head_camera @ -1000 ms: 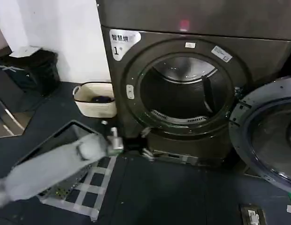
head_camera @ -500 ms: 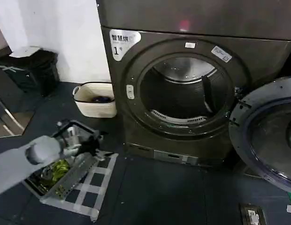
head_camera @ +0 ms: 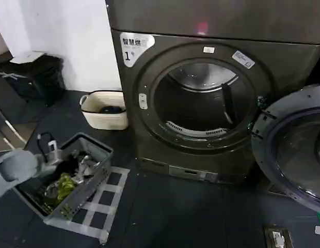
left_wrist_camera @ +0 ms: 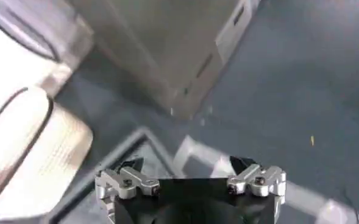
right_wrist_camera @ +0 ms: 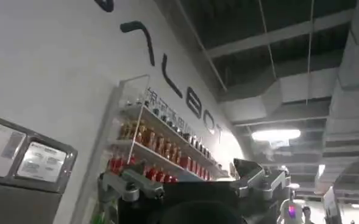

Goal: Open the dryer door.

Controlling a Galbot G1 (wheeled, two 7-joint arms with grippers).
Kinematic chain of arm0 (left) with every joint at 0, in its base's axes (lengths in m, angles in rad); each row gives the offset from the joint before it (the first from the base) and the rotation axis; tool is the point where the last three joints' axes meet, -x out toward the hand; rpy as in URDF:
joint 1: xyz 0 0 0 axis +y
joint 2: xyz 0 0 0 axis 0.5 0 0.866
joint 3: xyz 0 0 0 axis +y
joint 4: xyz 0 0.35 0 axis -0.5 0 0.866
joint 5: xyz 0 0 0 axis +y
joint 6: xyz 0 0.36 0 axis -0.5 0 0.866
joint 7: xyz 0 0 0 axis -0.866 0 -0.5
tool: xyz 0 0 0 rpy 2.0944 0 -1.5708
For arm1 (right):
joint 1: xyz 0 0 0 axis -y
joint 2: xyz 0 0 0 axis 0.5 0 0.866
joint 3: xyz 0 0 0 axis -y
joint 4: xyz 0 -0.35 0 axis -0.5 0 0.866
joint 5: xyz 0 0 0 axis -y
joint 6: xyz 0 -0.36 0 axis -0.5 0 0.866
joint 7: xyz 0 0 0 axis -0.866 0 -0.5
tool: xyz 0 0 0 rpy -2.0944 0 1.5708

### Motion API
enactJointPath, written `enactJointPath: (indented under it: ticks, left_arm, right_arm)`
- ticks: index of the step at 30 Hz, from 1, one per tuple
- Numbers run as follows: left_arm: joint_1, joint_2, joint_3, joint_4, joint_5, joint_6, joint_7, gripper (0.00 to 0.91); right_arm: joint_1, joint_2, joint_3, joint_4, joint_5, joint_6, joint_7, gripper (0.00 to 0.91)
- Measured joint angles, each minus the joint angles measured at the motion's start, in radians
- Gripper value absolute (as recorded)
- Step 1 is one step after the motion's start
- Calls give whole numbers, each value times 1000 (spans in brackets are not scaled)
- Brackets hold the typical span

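The dryer [head_camera: 211, 23] is a big dark grey machine with a white "1" label, and its steel drum [head_camera: 201, 98] lies exposed. The dryer door [head_camera: 299, 155], a grey ring around dark glass, hangs swung wide open at the right. My left gripper [head_camera: 50, 151] is low at the left, over a grey crate and well clear of the door. In the left wrist view the left gripper [left_wrist_camera: 188, 165] is open and holds nothing, with the dryer's lower corner [left_wrist_camera: 167, 55] beyond it. My right gripper [right_wrist_camera: 185, 173] is open and empty, pointing up at a wall and ceiling.
A grey crate [head_camera: 100, 155] of clothes sits on checkered floor tape at lower left. A pale oval basket [head_camera: 103, 116] stands beside the dryer's left corner, and a black bin [head_camera: 36, 77] stands against the white wall. Dark floor lies open before the dryer.
My left arm has pulled back from in front of the dryer's base, leftward and down, to over the grey crate. The door stays swung open.
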State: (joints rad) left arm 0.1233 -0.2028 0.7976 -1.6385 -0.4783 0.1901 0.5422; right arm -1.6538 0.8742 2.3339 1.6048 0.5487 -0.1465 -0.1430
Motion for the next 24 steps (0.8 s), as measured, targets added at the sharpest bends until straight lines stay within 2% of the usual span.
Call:
enactJointPath:
  ticks: [10, 24]
  left_arm:
    - [187, 98, -163, 1, 61, 7, 23, 907]
    - [236, 158, -211, 46, 103, 13, 58, 907]
  right_arm:
    - [6, -6, -1, 10, -1, -1, 2, 907]
    - [2, 5, 4, 15, 5, -2, -4, 907]
